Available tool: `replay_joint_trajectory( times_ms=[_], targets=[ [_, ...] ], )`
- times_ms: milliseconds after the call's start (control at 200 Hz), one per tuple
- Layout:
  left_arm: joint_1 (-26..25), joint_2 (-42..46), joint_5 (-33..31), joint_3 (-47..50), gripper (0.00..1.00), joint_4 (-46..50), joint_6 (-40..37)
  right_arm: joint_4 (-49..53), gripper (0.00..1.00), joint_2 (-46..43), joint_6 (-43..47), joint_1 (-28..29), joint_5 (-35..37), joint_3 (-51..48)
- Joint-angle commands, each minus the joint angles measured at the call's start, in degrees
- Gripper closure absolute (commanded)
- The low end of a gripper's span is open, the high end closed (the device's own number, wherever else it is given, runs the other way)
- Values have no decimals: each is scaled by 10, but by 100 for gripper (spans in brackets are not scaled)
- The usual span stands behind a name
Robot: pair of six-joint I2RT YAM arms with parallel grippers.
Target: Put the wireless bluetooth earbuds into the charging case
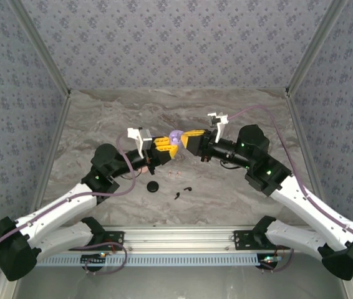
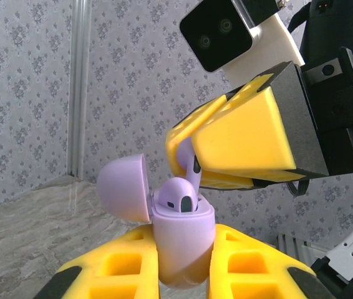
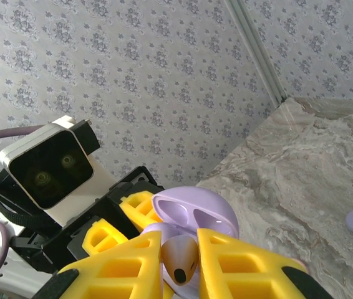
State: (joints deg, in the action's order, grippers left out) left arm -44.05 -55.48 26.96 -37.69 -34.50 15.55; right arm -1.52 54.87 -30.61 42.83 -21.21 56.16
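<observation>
A: How far along is the work?

B: At the bottom middle of the left wrist view, the left gripper (image 2: 186, 274) is clamped on the lilac case (image 2: 183, 243), whose lid is open. One lilac bud (image 2: 178, 198) seems to be seated already.

A: And the other one?

B: The right gripper (image 3: 179, 249) pinches a second lilac bud (image 2: 194, 169) directly over the case. I judge it is not yet pushed in. The black buds (image 1: 188, 187) lie on the table (image 1: 239, 199), at lower centre of the top view.

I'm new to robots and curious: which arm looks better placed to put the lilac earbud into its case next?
Right. The right hand grips the lilac earbud right over the open case, which the left hand holds upright; it probably only needs lowering.
</observation>
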Motion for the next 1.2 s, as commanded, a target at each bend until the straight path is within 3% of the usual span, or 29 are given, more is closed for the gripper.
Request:
replay_joint_trajectory(
  times_ms=[0,255,520,894,1064,1194],
  targets=[
    [-2,15,-13,-9,100,-30,-4,24,79,-13,6,-6,14,-7],
    [-2,13,-10,-9,100,-29,-5,22,79,-6,1,-9,10,-9],
    [-2,12,-6,-9,100,-29,-5,17,72,15,-2,-11,-7,2],
    [-2,12,-11,-7,100,-25,-11,9,38,-23,-10,-46,-41,11],
    [-2,8,-10,-6,100,-30,-13,11,30,-32,-21,-61,-53,12],
    [-2,11,-21,-5,100,-11,-26,40,29,-31,-14,-66,-29,16]
  ],
)
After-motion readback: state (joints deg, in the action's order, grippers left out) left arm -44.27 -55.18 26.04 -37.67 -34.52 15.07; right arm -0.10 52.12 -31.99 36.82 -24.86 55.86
